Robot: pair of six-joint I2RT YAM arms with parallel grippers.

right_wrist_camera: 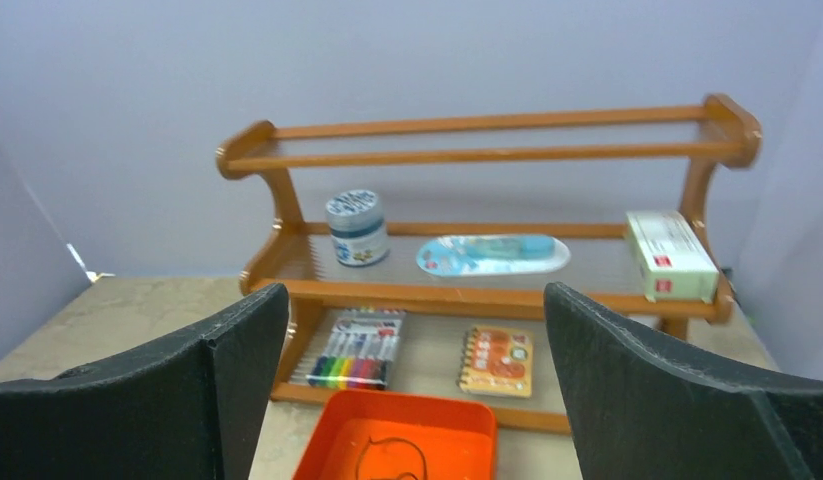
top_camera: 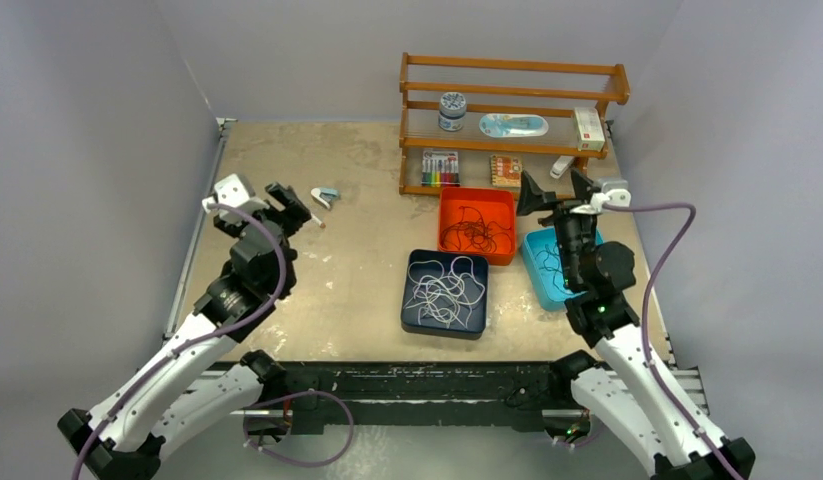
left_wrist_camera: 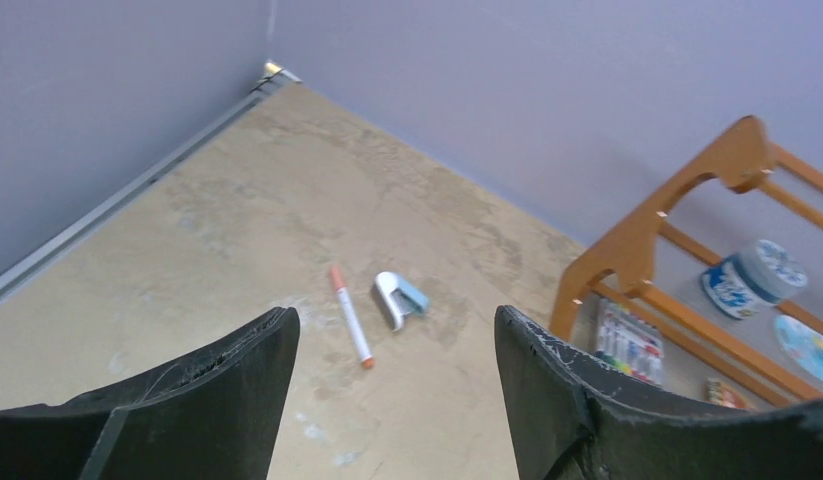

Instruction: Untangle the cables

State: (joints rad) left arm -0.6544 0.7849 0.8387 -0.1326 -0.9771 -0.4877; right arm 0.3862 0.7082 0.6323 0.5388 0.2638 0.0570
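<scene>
Navy square plastic tray point(top_camera: 412, 325), nearest the arms: held the pale curly cables point(top_camera: 445, 290), apparently sorted by colour.
Turquoise tray point(top_camera: 535, 268), just right of it: thin dark strands point(top_camera: 549, 262).
Orange tray point(top_camera: 475, 195), just behind it: dark tangled cables point(top_camera: 475, 235).
Right gripper point(top_camera: 557, 190), raised right of it, and left gripper point(top_camera: 289, 205), well left of it: jaws stood wide and empty, likely parked clear.

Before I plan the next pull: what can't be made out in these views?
Blue tray: top view, the right arm covers most of it; its contents are largely hidden.
Orange tray: right wrist view, cut off by the bottom edge; only one dark loop shows.
Dark cables inside it: top view, too thin to count crossings.
Left wrist view: no tray or cable in frame.
</scene>
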